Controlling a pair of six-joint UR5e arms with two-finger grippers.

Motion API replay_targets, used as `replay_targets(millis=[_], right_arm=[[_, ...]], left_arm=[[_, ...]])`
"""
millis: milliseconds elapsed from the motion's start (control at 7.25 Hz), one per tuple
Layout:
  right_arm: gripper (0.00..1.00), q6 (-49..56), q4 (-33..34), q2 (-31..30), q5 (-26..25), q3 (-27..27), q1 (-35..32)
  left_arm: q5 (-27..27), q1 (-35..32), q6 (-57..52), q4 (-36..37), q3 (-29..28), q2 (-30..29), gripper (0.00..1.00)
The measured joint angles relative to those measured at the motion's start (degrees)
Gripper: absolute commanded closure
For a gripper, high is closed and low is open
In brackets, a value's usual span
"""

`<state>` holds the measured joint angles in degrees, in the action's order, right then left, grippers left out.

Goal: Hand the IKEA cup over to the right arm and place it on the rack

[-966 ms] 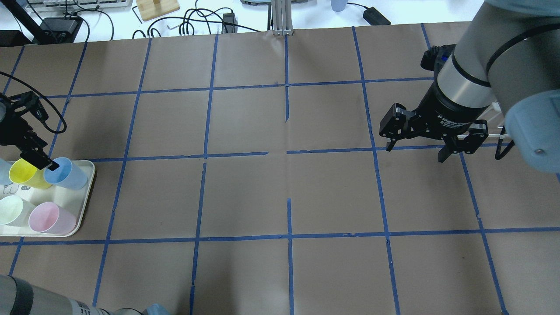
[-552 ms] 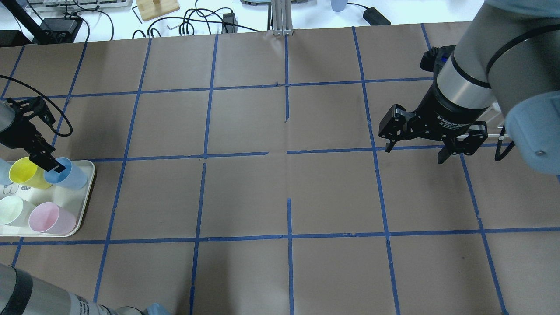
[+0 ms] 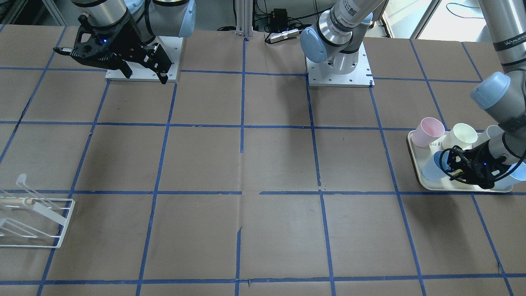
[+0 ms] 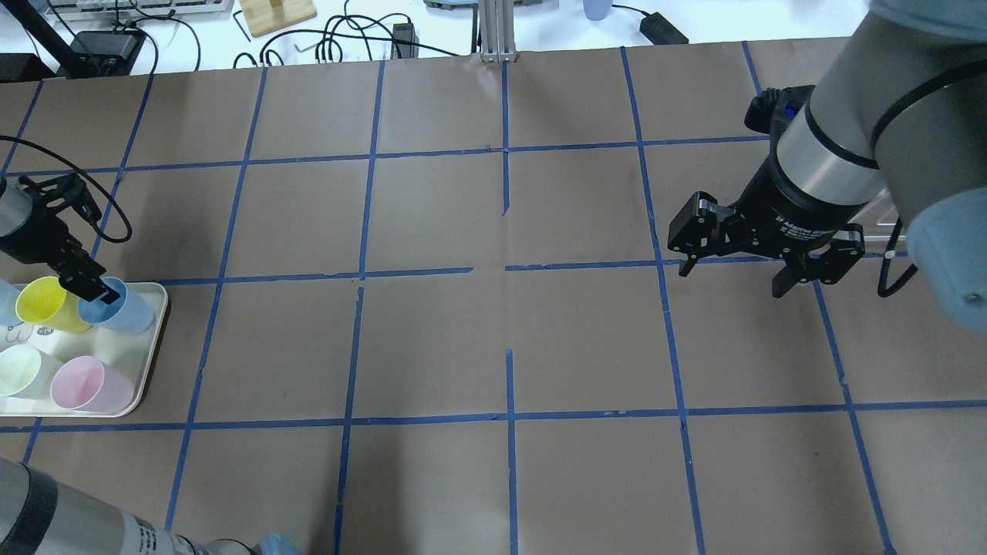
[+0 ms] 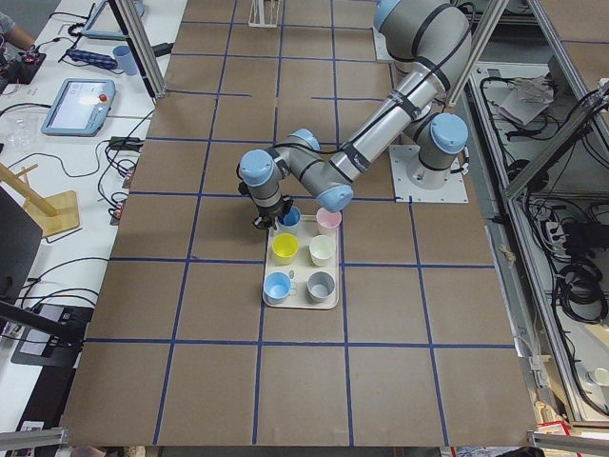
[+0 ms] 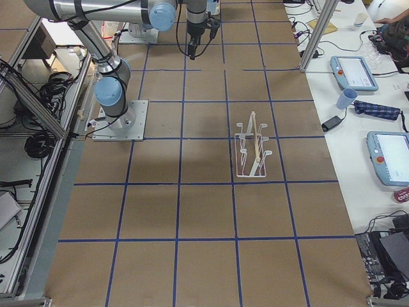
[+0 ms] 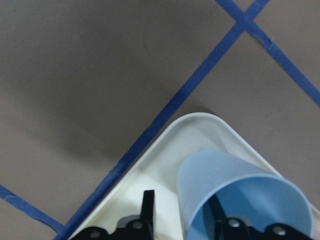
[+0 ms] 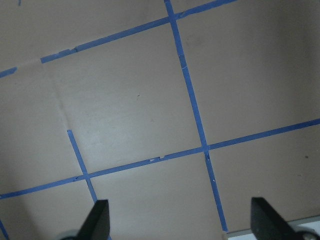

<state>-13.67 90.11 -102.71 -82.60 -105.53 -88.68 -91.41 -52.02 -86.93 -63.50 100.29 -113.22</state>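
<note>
The IKEA cup [image 4: 127, 308], a pale blue tumbler, stands upright in the far right corner of the white tray [image 4: 154, 339]. It also shows in the left wrist view [image 7: 240, 185] and the front view [image 3: 429, 168]. My left gripper [image 4: 99, 293] is closing and straddles the cup's wall, one finger inside and one outside [image 7: 181, 205]. My right gripper [image 4: 732, 280] is open and empty, hovering over bare table at the right [image 8: 180, 220]. The white wire rack [image 3: 33, 218] with its wooden dowel sits on the table's far right side [image 6: 251, 150].
The tray also holds a yellow cup [image 4: 42, 302], a pink cup [image 4: 81, 383], a pale whitish cup [image 4: 19, 370], a second blue cup [image 5: 277, 286] and a grey cup [image 5: 321, 285]. Brown paper with blue tape lines covers the table.
My left gripper has moved down slightly at the blue cup's rim. The cup has not moved. My right gripper has drifted a little toward the robot.
</note>
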Motion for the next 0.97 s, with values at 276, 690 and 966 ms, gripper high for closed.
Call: replay_targets(millis=[276,690,966], right_arm=[[0.00,-0.03,0.07,-0.09,0.56,0.10,0.01],[0.00,0.50,0.44,-0.22,12.06,0.85,0.41],[0.00,0.61,2.47,-0.12,27.65,1.24,0.88]], left_arm=[[-0.06,-0.01,0.63,-1.32,-0.22,0.67,1.00],[0.20,-0.64,5.49,-14.64,-5.79,3.56,1.00],[3.37,-3.03,15.67,-27.24,-10.53,8.02,1.00]])
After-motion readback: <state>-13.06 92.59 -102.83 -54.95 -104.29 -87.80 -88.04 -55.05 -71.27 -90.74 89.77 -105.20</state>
